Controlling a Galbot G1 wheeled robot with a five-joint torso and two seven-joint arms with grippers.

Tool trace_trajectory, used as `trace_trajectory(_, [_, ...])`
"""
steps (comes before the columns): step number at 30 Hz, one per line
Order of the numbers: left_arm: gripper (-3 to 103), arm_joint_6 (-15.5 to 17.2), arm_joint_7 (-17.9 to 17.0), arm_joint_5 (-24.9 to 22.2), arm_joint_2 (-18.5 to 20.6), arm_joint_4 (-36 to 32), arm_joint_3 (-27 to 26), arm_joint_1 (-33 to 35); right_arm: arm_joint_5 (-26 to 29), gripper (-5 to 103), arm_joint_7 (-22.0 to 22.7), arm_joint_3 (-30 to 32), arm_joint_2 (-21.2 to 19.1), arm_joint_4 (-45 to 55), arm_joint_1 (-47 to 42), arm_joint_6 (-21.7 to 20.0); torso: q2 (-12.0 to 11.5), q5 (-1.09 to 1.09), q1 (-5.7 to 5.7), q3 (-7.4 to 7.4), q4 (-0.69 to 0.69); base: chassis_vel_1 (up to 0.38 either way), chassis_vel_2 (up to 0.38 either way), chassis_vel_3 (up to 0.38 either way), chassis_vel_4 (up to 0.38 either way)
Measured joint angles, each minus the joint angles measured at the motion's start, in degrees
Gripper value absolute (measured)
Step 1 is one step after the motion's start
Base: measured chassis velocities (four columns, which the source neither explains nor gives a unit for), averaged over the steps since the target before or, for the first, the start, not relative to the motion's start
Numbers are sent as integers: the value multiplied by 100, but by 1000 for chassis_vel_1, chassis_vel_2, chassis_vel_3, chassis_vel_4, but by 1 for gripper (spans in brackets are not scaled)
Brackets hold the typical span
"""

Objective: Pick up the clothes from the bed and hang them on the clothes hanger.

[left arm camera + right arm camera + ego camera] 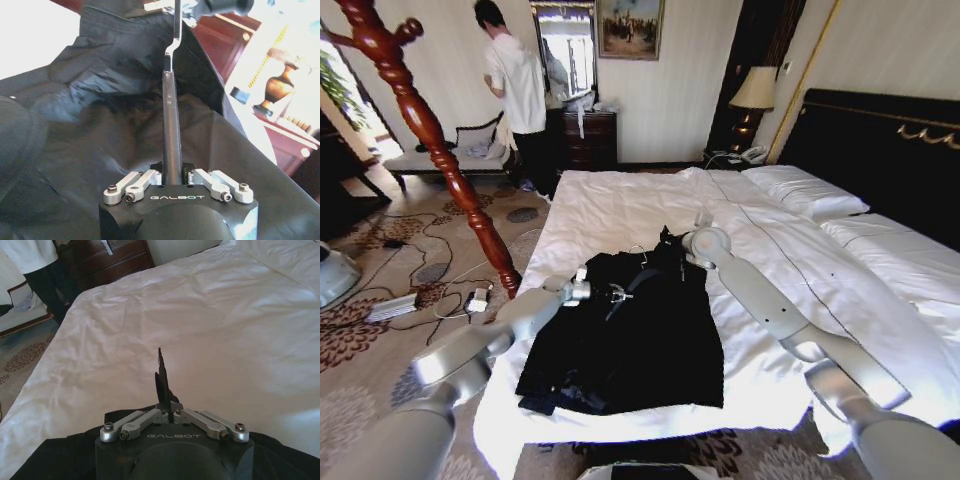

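The black clothes [640,350] lie spread flat on the near half of the bed [620,200]. At the collar, my right gripper [672,252] is shut on a pinch of the clothes [50,460], which peaks up there. My left gripper [612,292] reaches in from the bed's left side. Over the clothes [100,125], my left gripper [172,175] is shut on a thin black hanger bar [171,125] ending in a silver hook [174,35]. My right gripper [161,390] faces across the white sheet [225,340]. A tall red-brown wooden stand [430,130] rises left of the bed.
Cables and a power strip [470,298] lie on the carpet beside the stand's foot. White pillows [805,190] and a black headboard [880,150] are at the right. A dark dresser [585,135] and a lamp [755,90] stand along the far wall.
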Motion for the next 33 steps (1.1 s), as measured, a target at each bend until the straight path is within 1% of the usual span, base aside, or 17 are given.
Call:
trace_trajectory(2, [16,-4,45,31,30,-12,74,-42,0,0,2,-4,6,16,-16,-3,0,-1,0,0,-1,0,0,0,0])
trace_trajectory(4, [16,-6,138,103,49,-10,264,-170,-2,0,6,-15,45,22,-16,-6,0,0,1,0,-5,0,0,0,0])
trace_trajectory(8, [16,-17,157,132,-38,94,393,-280,20,0,8,-26,58,41,25,-7,0,-1,1,0,-2,0,0,0,0])
trace_trajectory(10, [16,-40,126,170,-182,276,311,-283,69,0,23,-26,34,124,15,-7,0,-1,1,0,-1,0,0,0,0])
trace_trajectory(12, [16,-85,49,212,-410,593,147,-284,144,0,70,-25,-2,265,-19,-7,0,0,1,0,-6,0,0,0,0])
trace_trajectory(13, [16,-85,49,212,-410,593,147,-284,144,0,70,-25,-2,265,-19,-7,0,0,1,0,-6,0,0,0,0])
trace_trajectory(15, [16,-117,-18,235,-662,905,-15,-295,295,0,175,-6,-52,490,-74,-4,0,1,1,1,-5,0,0,0,0])
trace_trajectory(18, [16,-125,-84,237,-921,1104,-229,-325,394,0,245,12,-113,688,-138,7,0,1,0,0,-2,0,0,0,0])
trace_trajectory(20, [16,-125,-84,237,-921,1104,-229,-325,394,0,245,12,-113,688,-138,7,0,1,0,0,-2,0,0,0,0])
trace_trajectory(21, [16,-125,-111,236,-998,1161,-273,-339,420,0,259,17,-134,736,-159,10,0,1,1,0,-2,0,0,0,0])
trace_trajectory(22, [16,-123,-143,226,-1208,1357,-385,-384,495,0,301,68,-199,885,-268,25,0,2,1,1,-5,0,0,0,0])
trace_trajectory(23, [16,-105,-154,196,-1268,1379,-418,-386,509,0,315,90,-219,950,-340,34,-1,1,1,0,-4,0,0,0,0])
trace_trajectory(26, [16,-78,-204,143,-1275,1300,-442,-369,496,0,319,128,-239,978,-457,41,0,1,1,0,-3,0,0,0,0])
trace_trajectory(29, [16,-50,-278,48,-1202,1138,-449,-330,465,0,309,225,-285,964,-603,50,0,0,1,0,-5,0,0,0,0])
trace_trajectory(31, [16,-34,-282,13,-1063,1034,-439,-332,425,0,262,276,-333,939,-673,42,0,-1,1,0,-7,0,0,0,0])
trace_trajectory(32, [16,-34,-282,13,-1063,1034,-439,-332,425,0,262,276,-333,939,-673,42,0,-1,1,0,-7,0,0,0,0])
trace_trajectory(33, [16,-20,-279,-24,-947,940,-415,-337,406,0,245,301,-348,907,-695,37,0,0,1,0,-6,0,0,0,0])
